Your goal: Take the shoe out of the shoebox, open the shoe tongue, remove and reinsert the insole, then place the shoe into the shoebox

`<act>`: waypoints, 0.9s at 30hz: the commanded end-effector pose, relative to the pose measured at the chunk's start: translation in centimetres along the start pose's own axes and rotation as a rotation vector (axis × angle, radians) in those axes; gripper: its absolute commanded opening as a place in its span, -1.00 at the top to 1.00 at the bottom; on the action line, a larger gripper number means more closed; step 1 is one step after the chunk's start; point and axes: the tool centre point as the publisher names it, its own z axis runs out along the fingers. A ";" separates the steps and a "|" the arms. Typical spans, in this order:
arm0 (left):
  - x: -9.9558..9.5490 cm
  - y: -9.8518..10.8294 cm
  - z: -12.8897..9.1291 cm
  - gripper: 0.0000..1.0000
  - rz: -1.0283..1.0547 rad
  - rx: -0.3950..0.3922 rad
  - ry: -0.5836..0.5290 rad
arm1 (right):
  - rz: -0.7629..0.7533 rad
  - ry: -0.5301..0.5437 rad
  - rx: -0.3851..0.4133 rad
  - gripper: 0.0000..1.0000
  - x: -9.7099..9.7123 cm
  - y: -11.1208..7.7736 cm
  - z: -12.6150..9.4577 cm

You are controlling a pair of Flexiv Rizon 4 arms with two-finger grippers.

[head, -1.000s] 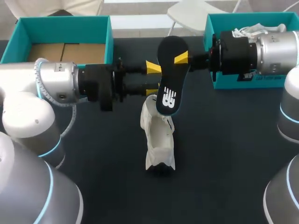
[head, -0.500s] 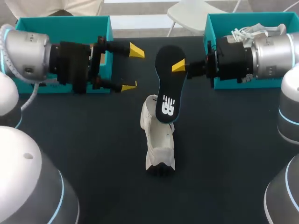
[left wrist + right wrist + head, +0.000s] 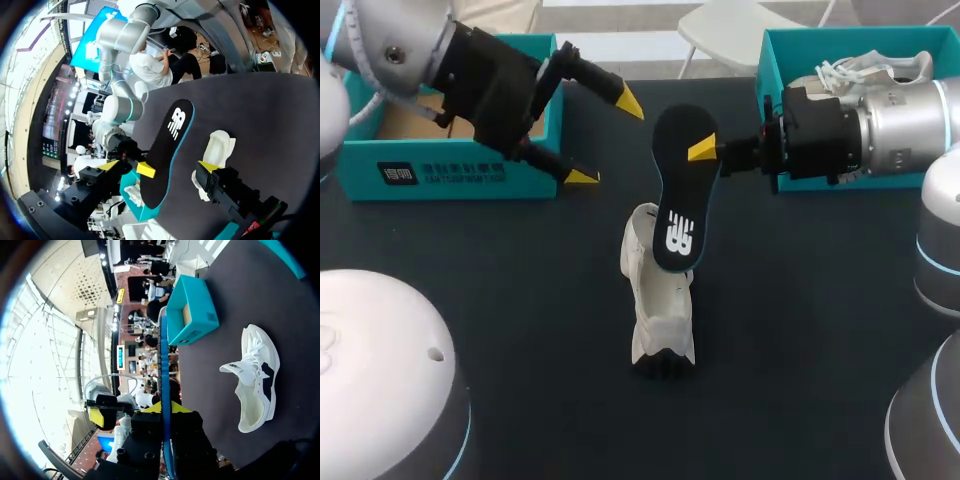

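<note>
Done so far: I think the first half is done. The shoe [image 3: 658, 300] is out of its box, and the insole [image 3: 682, 190] is out of the shoe.
Tongue: The shoe's mouth looks wide open in the right wrist view. I cannot say more than that.
Left to do: I think the insole must go back in. Then the shoe goes into a box.
Right pincer [image 3: 705, 152]: It is closed on the insole. It pinches the flat faces near the insole's upper end.
Insole: It is black and it hangs in the air with its long side up and down. Its low end is clearly apart from the shoe.
Left pincer [image 3: 606, 140]: Its two fingers are spread wide and hold nothing. It is up in front of the left box [image 3: 450, 175], apart from the insole and well apart from the shoe.
Shoe: It is white and sits on the dark table [image 3: 820, 320], in the middle, between the two boxes. No pincer holds it.
Right box [image 3: 820, 50]: Another white shoe [image 3: 870, 65] lies in it, behind my right arm.
</note>
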 end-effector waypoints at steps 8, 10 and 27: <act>-0.6 0.0 0.0 -1.00 -0.040 -0.026 0.407 | -0.028 0.035 0.001 1.00 0.2 -0.2 0.6; -0.6 0.1 0.1 -1.00 -0.028 -0.049 0.447 | -0.035 0.036 0.014 1.00 0.2 -0.2 0.8; -3.2 1.6 0.7 -1.00 0.214 -0.174 0.728 | -0.048 0.020 0.034 1.00 0.6 -0.5 0.7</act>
